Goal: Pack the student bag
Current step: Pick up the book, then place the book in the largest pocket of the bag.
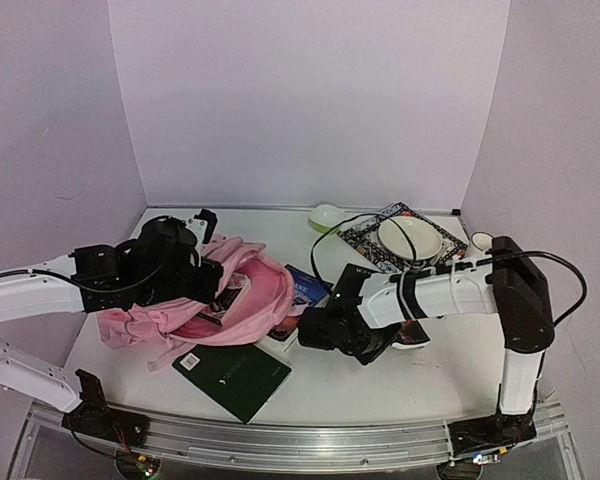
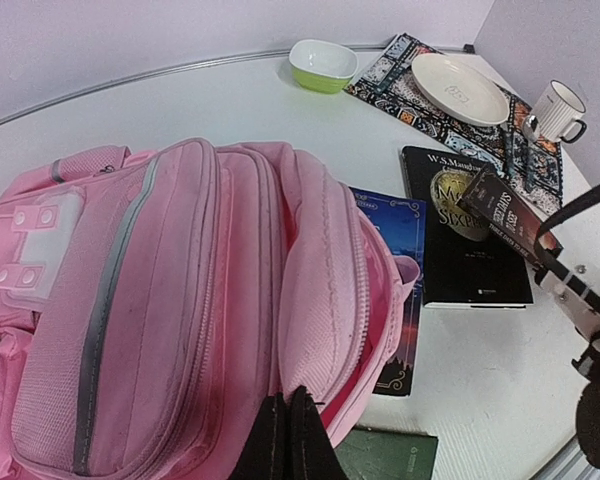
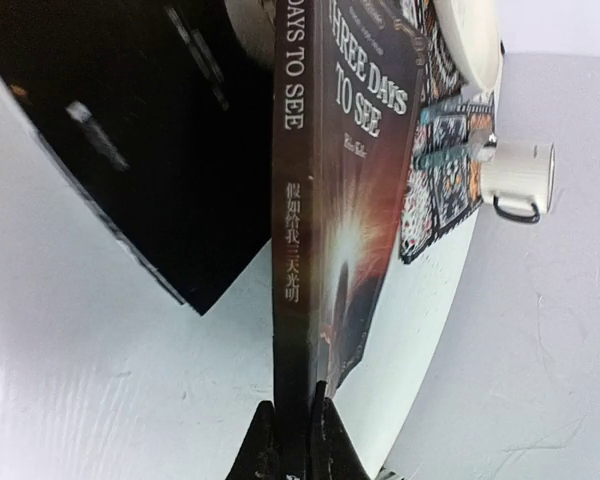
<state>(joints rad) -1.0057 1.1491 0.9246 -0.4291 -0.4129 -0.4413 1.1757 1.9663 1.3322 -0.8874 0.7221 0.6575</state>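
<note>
The student bag (image 1: 248,292) is a pink backpack lying at the left, its main zip open toward the right; it fills the left wrist view (image 2: 180,300). My left gripper (image 1: 208,282) is shut on the bag's fabric beside the opening (image 2: 288,405). My right gripper (image 1: 325,325) is shut on the lower end of a dark book titled "Three Days to See" (image 3: 355,200). It holds the book on edge above the table to the right of the bag (image 2: 508,215). The wrist mostly hides that book in the top view.
A black book (image 2: 470,260) and a blue book (image 2: 398,300) lie flat right of the bag. A dark green notebook (image 1: 235,375) lies at the front. At the back right are a green bowl (image 1: 327,217), a patterned mat (image 2: 390,70) with a plate (image 1: 410,240), and a mug (image 2: 558,110).
</note>
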